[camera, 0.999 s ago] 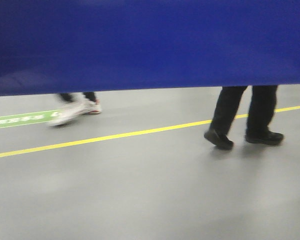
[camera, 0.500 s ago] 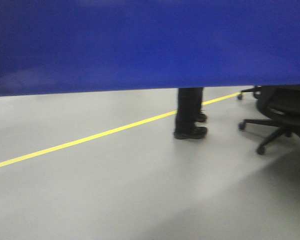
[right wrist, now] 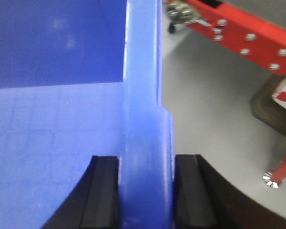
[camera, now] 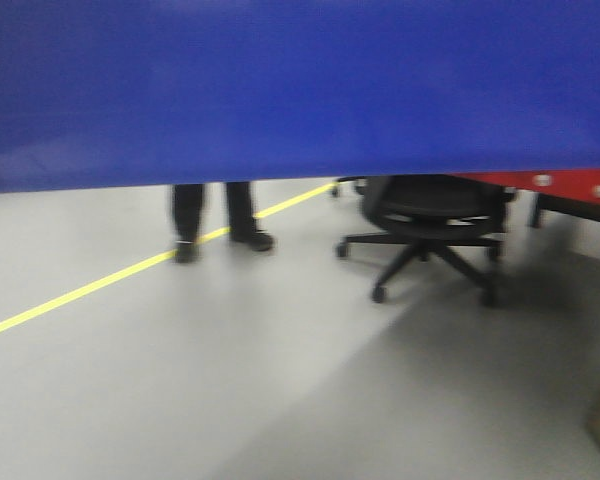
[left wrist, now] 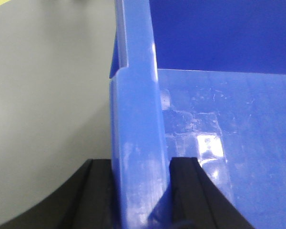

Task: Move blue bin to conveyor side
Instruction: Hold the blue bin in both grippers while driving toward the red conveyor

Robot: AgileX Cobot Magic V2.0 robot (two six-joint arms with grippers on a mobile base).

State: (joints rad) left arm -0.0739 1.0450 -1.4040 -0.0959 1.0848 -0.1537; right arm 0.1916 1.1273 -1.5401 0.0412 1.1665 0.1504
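Now | left gripper (left wrist: 140,191) pinching blue bin (left wrist: 229,143) rim | right gripper (right wrist: 147,191) pinching opposite rim

The bin (camera: 300,90) hangs across in front of me, above the floor (camera: 230,380). Its left wall sits between the fingers of my left hand (left wrist: 140,191) and its right wall between those of my right hand (right wrist: 145,191), one finger inside and one outside. Beyond the bin, a chair (camera: 425,210) stands right of centre, with a person's legs (camera: 215,215) left of it at the floor line (camera: 80,290). The conveyor frame (camera: 570,185) lies beside the chair, off to my right.
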